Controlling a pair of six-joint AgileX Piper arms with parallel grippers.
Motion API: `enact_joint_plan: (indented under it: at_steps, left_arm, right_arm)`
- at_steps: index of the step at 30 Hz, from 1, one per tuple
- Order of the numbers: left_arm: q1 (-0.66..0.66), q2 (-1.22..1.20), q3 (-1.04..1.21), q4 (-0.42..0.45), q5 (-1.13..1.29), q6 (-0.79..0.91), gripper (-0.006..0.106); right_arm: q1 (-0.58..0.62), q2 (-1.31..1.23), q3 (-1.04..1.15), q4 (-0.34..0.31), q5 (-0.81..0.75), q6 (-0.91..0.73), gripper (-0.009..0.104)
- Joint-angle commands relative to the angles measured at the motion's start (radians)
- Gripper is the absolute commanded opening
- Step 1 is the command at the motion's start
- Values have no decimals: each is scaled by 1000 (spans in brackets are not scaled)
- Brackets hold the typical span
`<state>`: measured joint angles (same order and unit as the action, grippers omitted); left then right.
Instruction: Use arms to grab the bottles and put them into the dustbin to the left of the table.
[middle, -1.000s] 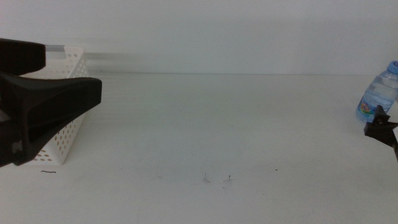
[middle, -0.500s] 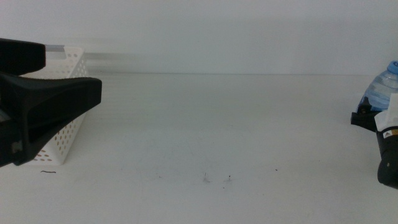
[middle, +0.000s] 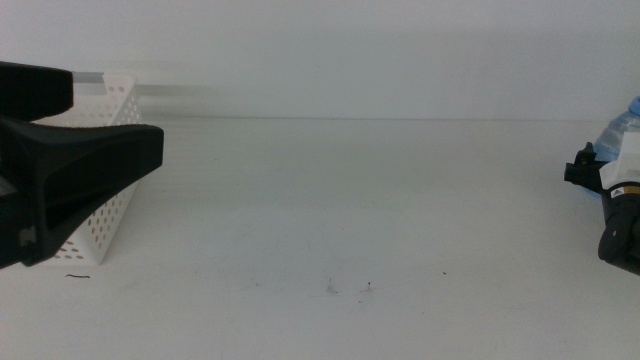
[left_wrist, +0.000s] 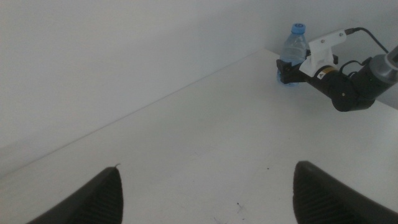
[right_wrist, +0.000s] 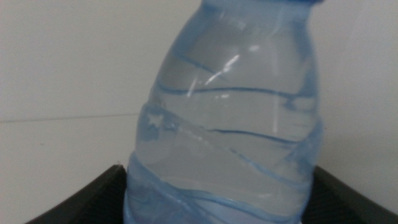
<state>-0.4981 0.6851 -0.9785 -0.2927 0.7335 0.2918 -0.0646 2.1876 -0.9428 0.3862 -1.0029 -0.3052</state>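
Standing upright at the far right end of the table, close to the back wall, the water bottle (left_wrist: 291, 53) is filling the right wrist view almost completely, its clear ribbed body showing no liquid inside and its blue cap (left_wrist: 298, 28) on. Judging by the thin, wavy plastic, it is likely going to be light but springy under pressure, with a smooth, somewhat slippery skin, so a hold low on the wide body, at one of the moulded ridges, is looking safer than one near the narrow neck.

The right gripper (left_wrist: 287, 69) is sitting at the bottle's base, its dark jaws lying on either side of the lower body; whether they are already pressing on the plastic or only bracketing it, I cannot tell.

The left gripper (left_wrist: 205, 190) is waiting at the table's left end with its jaws spread wide and nothing between them, beside the dustbin (middle: 105, 215), the white perforated basket. The bottle and the basket are well apart, so the carry is looking like a long one across the bare tabletop (middle: 350, 200).
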Motion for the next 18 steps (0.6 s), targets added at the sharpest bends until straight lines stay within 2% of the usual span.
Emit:
enact_joint_plan:
  at_steps: [1, 3, 4, 5, 7, 8, 9, 12, 15, 18]
  left_arm:
    - [-7, -5, -10, -2, -12, -5, 94]
    - [-7, -5, -10, -4, -12, -5, 94]
    - [-7, -5, -10, -4, -12, -5, 94]
    - [-7, -5, -10, -4, -12, -5, 94]
    - [-7, -5, -10, -4, -12, -5, 94]
    - [-7, -5, -10, -4, -12, -5, 94]
    - [-7, -5, -10, -4, -12, -5, 94]
    - [-7, -5, -10, -4, -12, -5, 94]
    - [-7, -5, -10, -4, -12, -5, 94]
    - [-7, -5, -10, -4, -12, -5, 94]
  right_arm:
    - [-22, 21, -27, 2, 17, -11, 91]
    - [-26, 34, -49, 2, 28, -11, 89]
    - [-28, 39, -58, 2, 42, -14, 85]
    - [-29, 41, -70, -3, 59, -24, 75]
    - [-29, 43, -86, -8, 104, -37, 41]
    - [-26, 41, -86, -8, 116, -37, 16]
    - [-20, 33, -86, -17, 125, -32, -2]
    - [33, -29, -84, -29, 222, -33, 1]
    - [129, -129, -86, -102, 305, -33, 1]
    - [261, -224, -86, -146, 356, 9, 0]
